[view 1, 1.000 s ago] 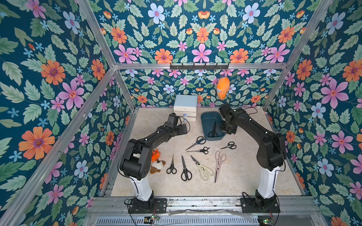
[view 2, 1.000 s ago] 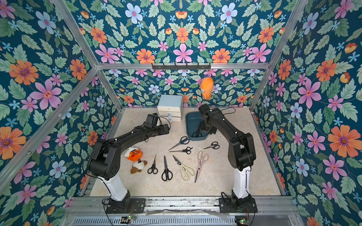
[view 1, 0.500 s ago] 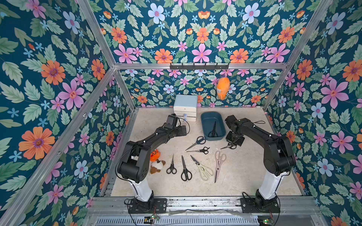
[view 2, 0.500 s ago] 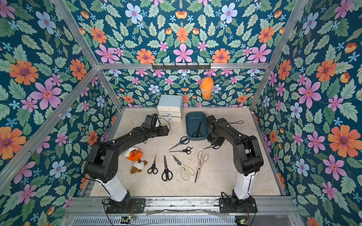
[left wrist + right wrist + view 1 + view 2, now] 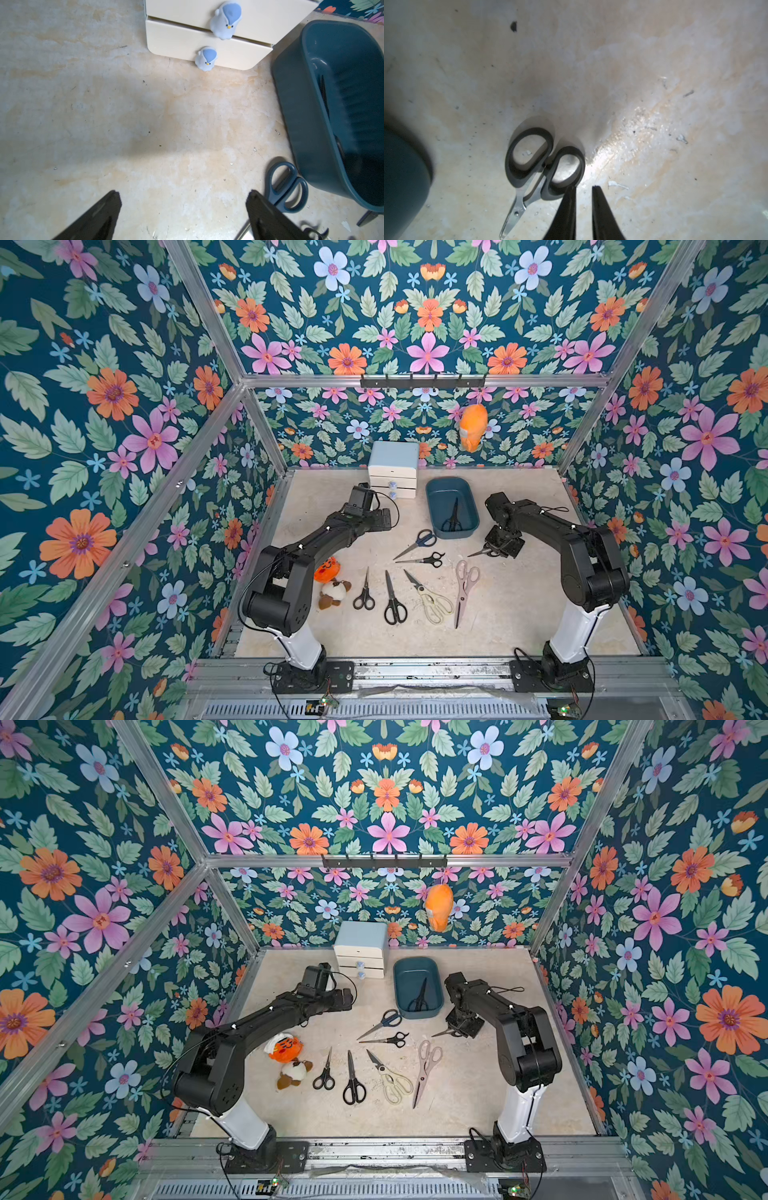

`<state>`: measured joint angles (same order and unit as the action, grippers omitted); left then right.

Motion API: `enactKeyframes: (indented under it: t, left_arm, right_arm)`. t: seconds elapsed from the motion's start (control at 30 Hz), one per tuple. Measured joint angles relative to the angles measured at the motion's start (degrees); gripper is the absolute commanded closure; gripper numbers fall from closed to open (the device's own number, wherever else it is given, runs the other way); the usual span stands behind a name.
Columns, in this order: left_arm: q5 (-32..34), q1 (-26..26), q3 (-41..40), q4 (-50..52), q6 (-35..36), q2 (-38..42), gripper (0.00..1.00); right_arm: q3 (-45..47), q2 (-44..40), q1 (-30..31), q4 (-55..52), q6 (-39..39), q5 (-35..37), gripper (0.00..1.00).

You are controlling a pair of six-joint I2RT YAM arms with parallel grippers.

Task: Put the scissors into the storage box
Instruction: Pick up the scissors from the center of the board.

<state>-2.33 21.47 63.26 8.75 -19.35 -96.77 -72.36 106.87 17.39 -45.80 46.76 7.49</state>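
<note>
Though stained, tabletop (image 5: 519,614) amid floral walls (image 5: 124,406)

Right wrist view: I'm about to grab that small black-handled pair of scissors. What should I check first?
1. Right claw empty: ok, nothing between its tips.
2. Opening wide enough for a handle: not ok, only a narrow gap.
3. Claw centred over small black-handled metal scissors: not ok, beside one handle loop.
4. Scissors flat on beige table, unobstructed: ok.
5. Room in dark teal plastic storage box: ok, one black-handled pair inside.
6. Left claw out of the way: ok, open, empty.
</note>
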Motion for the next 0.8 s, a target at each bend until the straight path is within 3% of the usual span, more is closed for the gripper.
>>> enactKeyframes:
  t: [0.5, 0.8]
  left_arm:
    - [1.18, -0.11, -0.70, 0.31, 0.15, 1.25, 0.01]
    - [1.42, -0.11, -1.25, 0.31, -0.09, 1.75, 0.01]
  right_arm:
    - [0.94, 2.43, -0.63, 4.94, 0.04, 0.00, 0.79]
    - [2.73, 2.64, -0.63, 6.86, 1.33, -0.15, 0.85]
